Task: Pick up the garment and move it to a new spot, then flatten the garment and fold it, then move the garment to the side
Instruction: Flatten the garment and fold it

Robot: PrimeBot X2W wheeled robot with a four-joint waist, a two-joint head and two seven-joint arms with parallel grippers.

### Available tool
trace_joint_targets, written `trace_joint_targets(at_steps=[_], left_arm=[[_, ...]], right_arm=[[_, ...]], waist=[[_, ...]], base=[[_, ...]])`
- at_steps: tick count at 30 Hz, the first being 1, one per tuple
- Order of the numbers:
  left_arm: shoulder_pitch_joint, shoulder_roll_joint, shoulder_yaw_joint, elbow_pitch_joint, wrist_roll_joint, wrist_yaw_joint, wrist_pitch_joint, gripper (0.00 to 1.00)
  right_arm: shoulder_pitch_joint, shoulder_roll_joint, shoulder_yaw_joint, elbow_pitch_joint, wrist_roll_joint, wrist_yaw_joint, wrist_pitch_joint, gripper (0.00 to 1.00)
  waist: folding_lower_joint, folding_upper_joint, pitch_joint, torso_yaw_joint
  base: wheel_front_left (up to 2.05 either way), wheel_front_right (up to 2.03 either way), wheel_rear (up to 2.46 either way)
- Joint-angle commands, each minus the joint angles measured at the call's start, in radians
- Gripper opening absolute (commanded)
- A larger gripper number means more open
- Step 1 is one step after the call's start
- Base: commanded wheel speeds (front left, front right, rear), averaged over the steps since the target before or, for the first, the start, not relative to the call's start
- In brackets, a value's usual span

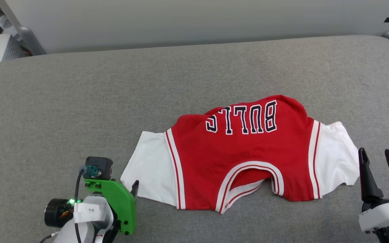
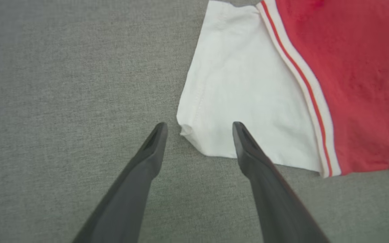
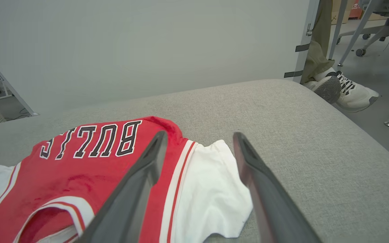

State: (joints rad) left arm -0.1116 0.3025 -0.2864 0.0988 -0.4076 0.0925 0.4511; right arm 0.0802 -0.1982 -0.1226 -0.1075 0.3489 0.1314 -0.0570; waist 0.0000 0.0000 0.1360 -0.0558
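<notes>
Closest to the robot, the left gripper (image 2: 198, 127) was open wide and held nothing. It pointed down at the soft grey top (image 1: 62, 101). In the left wrist view, one dark finger (image 2: 149, 152) was over the bare grey cloth and the other was over the near corner of the left white sleeve (image 2: 241, 94). I could not tell if the tips touched the cloth.

On the other side, the right gripper (image 1: 375, 152) was open wide too, with nothing in it. Its two fingers pointed away from the robot and stood just beside the edge of the right white sleeve (image 1: 336, 155).

Between the two grippers lay the garment (image 1: 241, 158), a red shirt with white sleeves and red and white stripes. It lay mostly flat on the grey top, a bit to the right of the middle. The neck hole (image 1: 248, 175) was on the side near the robot. The word BULLS (image 1: 241, 119) was farther off and upside down. The far edge of the shirt looked a little puffed up.

Past the shirt was more bare grey top, then a plain pale wall (image 1: 181, 20). Off the far right corner, a person's white shoes (image 3: 346, 89) rested on the floor beside grey chair legs (image 3: 366, 33).
</notes>
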Motion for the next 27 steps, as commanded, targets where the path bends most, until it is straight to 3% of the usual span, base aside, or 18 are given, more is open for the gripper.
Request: trace_joint_targets(at_steps=[1,9,15,16,17,18,27], left_arm=[[0.013,0.014,-0.003,-0.018,0.001,0.016,0.041,1.00],[0.004,0.046,0.005,-0.028,0.046,0.087,0.111,1.00],[0.005,0.040,-0.008,0.011,0.042,0.094,0.136,1.00],[0.004,0.039,-0.009,0.019,0.039,0.092,0.138,0.77],[0.003,0.035,-0.008,0.029,0.033,0.093,0.140,0.29],[0.001,0.033,-0.008,0.034,0.029,0.093,0.141,0.00],[0.001,0.009,0.055,0.006,-0.018,0.107,0.030,0.00]], right_arm=[[-0.009,0.003,0.006,0.008,0.003,-0.001,-0.003,1.00],[-0.039,0.008,0.047,0.051,0.020,-0.001,-0.021,1.00],[-0.050,0.005,0.065,0.081,0.026,-0.001,-0.036,1.00],[-0.052,0.003,0.069,0.084,0.025,-0.001,-0.037,1.00],[-0.053,0.000,0.073,0.089,0.025,-0.001,-0.038,1.00],[-0.054,-0.002,0.074,0.092,0.024,-0.001,-0.040,1.00],[-0.040,-0.042,0.063,0.111,0.023,-0.001,-0.014,1.00]], waist=[[0.0000,0.0000,0.030,-0.027],[0.0000,0.0000,0.079,-0.061],[0.0000,0.0000,0.098,-0.070],[0.0000,0.0000,0.100,-0.070],[0.0000,0.0000,0.101,-0.070],[0.0000,0.0000,0.101,-0.068],[0.0000,0.0000,0.048,-0.029]], base=[[0.00,0.00,0.00],[0.00,0.00,0.00],[0.00,0.00,0.00],[0.00,0.00,0.00],[0.00,0.00,0.00],[0.00,0.00,0.00],[0.00,0.00,0.00]])
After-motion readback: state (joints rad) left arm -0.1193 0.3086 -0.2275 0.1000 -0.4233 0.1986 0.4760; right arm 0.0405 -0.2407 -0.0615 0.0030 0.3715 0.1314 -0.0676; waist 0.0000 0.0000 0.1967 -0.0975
